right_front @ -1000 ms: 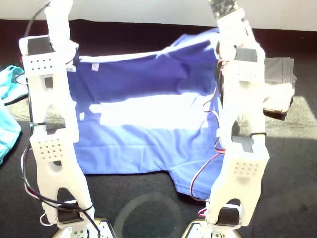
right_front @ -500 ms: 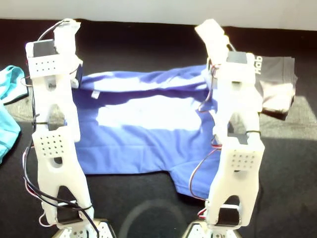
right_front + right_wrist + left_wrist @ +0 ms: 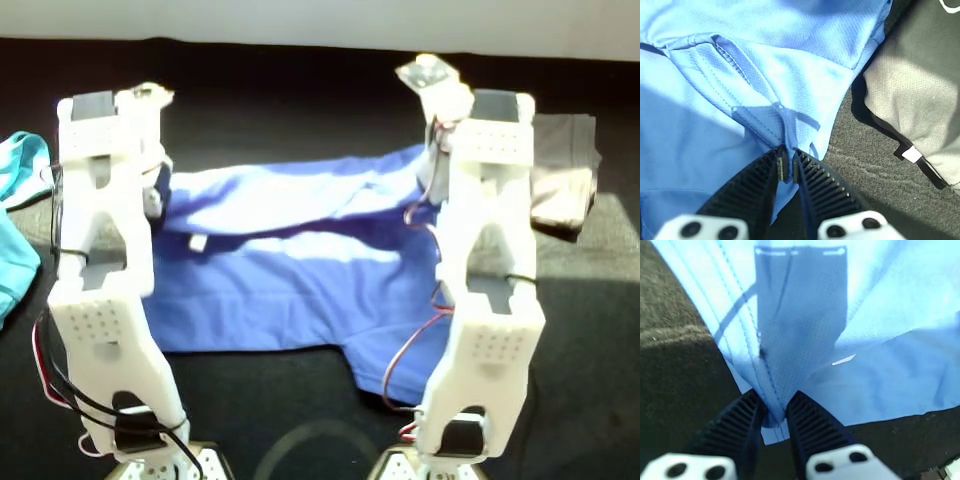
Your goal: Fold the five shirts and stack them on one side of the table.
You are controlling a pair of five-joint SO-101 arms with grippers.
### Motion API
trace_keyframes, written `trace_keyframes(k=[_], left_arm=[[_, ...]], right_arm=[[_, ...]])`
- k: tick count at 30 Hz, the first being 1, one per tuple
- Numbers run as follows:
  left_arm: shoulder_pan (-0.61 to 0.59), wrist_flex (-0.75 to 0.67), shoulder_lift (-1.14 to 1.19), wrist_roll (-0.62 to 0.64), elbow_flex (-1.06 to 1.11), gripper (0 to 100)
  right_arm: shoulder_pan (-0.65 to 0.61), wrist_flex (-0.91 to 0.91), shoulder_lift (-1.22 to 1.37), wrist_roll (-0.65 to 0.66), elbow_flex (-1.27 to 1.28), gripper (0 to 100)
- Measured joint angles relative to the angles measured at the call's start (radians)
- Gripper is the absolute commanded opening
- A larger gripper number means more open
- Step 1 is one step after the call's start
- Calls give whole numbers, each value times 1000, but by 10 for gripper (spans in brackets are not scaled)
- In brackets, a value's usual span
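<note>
- The blue mesh-knit shirt point(image 3: 290, 280) lies spread on the dark table point(image 3: 260, 100), between the two arms and out in front of both bases.
- Its long axis runs straight across the table, from one arm to the other.
- A sleeve point(image 3: 385, 365) juts out at the near right corner, pointing back toward the right arm's base.
- The far edge is lifted and doubled over, a rumpled band of cloth lying across the flat layer beneath.
- Sunlight catches that band; a shadow runs just under it, and a small white tag point(image 3: 197, 242) shows near the left end.
- The left gripper point(image 3: 774, 410) is pinched tight on a stitched edge of the shirt point(image 3: 880, 315), black ribbed fingers point(image 3: 742, 417) nearly together with the fabric squeezed between them.
- The right gripper point(image 3: 787, 162) is clamped the same way on a seamed fold of the shirt point(image 3: 715, 115), with only a sliver of cloth between its fingers point(image 3: 812, 180).
- A folded grey garment with a dark edge point(image 3: 920, 85) sits just beside the shirt's right end, apart from it on the table point(image 3: 860, 165).
- In the high view that grey garment point(image 3: 565, 175) lies beyond the right arm.
- A teal garment point(image 3: 15, 230) lies at the table's left edge, well apart from the blue shirt.
</note>
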Motion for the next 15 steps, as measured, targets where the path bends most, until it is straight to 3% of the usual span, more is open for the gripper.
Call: trace_keyframes(k=[8, 15], left_arm=[[0, 0, -227, -31, 282, 10], [-3, 0, -354, -107, 489, 10]], right_arm=[[41, 44, -140, 0, 25, 6], [49, 3, -425, 0, 411, 6]])
